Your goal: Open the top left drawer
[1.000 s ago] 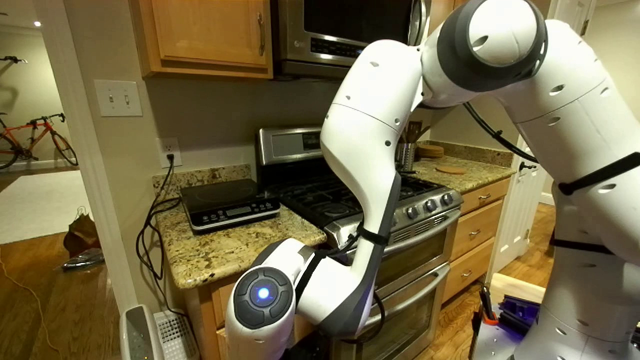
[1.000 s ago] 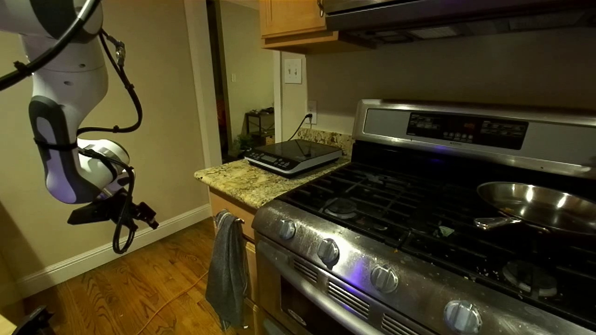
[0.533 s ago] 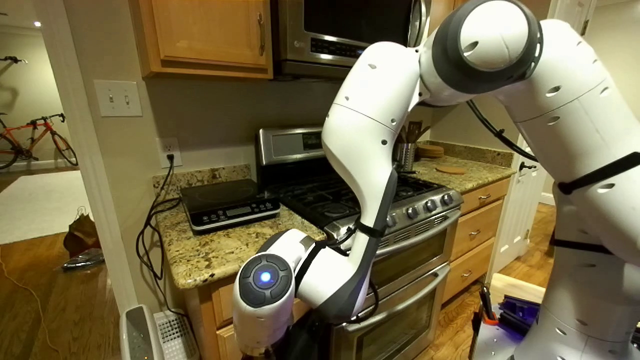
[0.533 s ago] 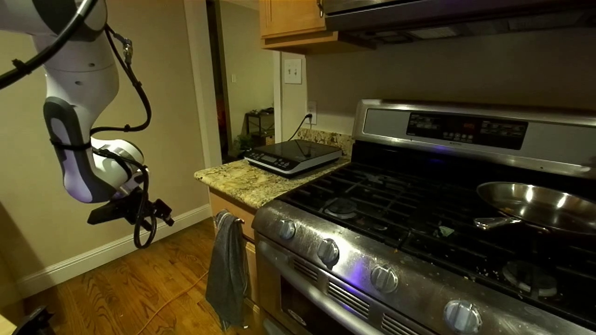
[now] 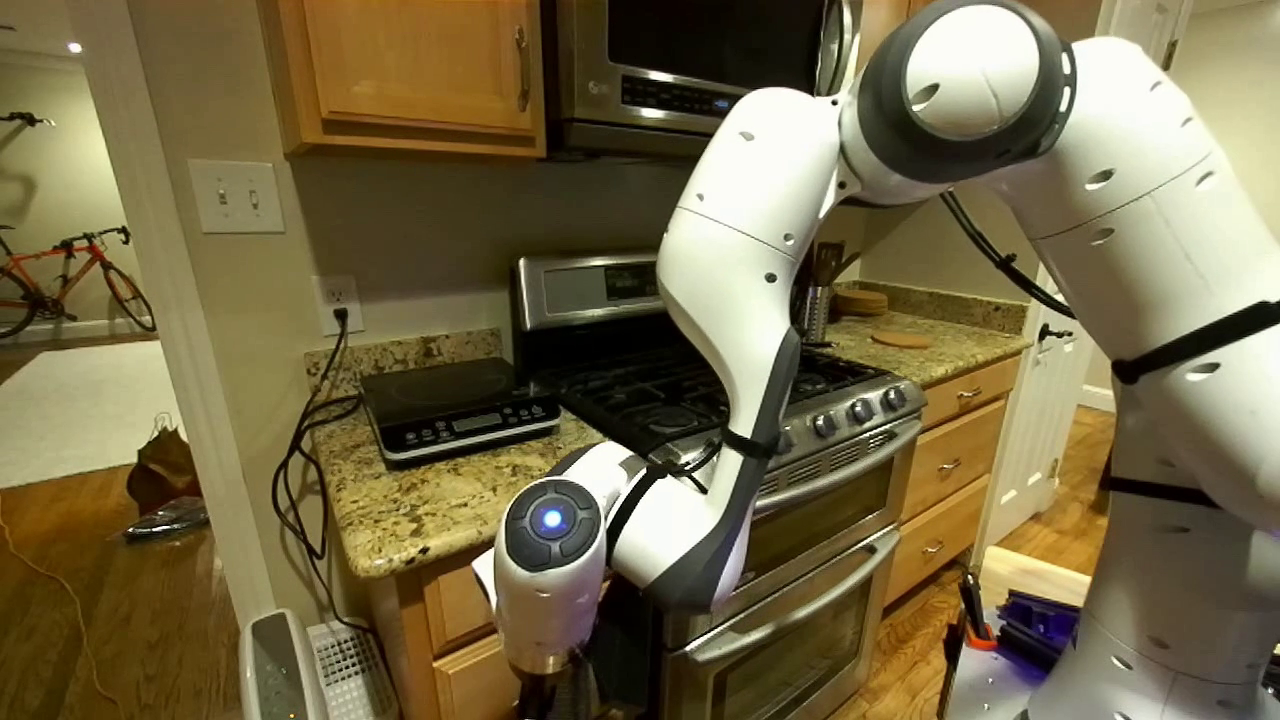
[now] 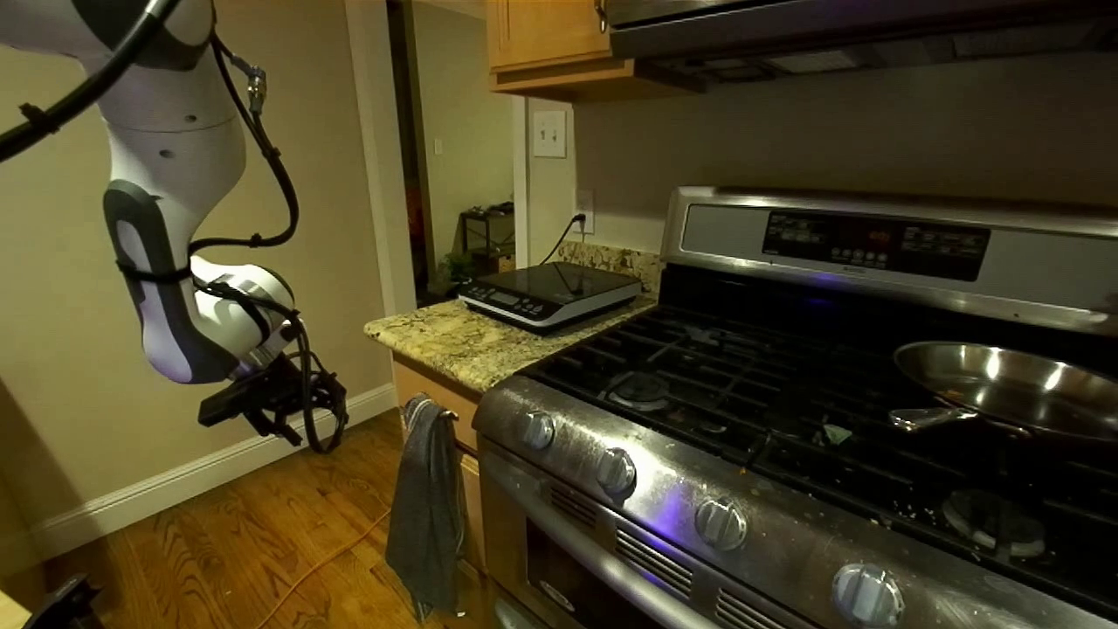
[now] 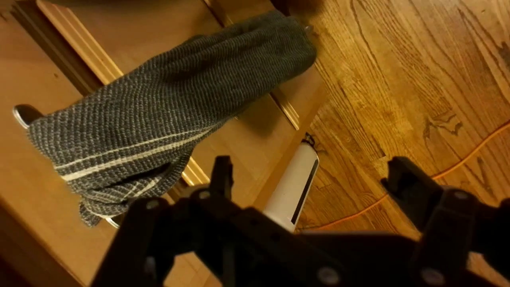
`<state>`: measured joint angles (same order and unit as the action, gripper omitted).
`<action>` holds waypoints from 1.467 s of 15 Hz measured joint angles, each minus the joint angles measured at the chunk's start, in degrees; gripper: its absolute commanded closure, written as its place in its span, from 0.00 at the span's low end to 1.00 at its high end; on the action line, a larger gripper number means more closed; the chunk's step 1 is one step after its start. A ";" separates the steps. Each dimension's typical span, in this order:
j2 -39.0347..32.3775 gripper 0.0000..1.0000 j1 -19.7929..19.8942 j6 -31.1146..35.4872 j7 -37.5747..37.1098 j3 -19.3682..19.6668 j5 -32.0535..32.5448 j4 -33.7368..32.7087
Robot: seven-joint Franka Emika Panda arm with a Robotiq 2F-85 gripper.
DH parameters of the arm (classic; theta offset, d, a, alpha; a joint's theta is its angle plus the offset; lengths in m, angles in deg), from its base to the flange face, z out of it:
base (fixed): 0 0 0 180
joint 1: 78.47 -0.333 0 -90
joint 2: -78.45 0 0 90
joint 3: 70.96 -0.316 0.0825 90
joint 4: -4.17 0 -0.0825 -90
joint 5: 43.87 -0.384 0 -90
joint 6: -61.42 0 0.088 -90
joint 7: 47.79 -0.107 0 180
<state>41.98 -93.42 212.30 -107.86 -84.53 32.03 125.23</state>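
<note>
Top left drawer (image 7: pixel 32 167): oak front at the left of your wrist view; in an exterior view it looks closed beneath the granite surface (image 6: pixel 454 343).
Metal handle (image 7: pixel 17 115): on that front, left of your wrist view.
Dark towel (image 7: pixel 179 95): draped over the handle, running to the upper centre.
Gripper (image 7: pixel 310 167): along your bottom edge, its fingers (image 7: pixel 222 175) standing wide apart.
White appliance (image 7: pixel 291 185): lower centre, visible between the fingertips.
Orange cord (image 7: pixel 464 158): crosses the wooden floor (image 7: pixel 398 99) at your right.
</note>
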 measured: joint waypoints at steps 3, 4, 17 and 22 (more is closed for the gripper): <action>2.65 0.00 0.17 -0.21 2.60 1.36 -0.06 1.39; 3.58 0.00 0.17 -0.29 2.65 1.60 -0.06 1.81; 3.50 0.00 0.25 -0.25 4.28 4.42 0.61 0.59; 2.06 0.00 2.14 1.74 7.49 6.50 1.73 -2.52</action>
<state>44.04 -91.28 214.04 -100.37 -78.03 33.76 122.72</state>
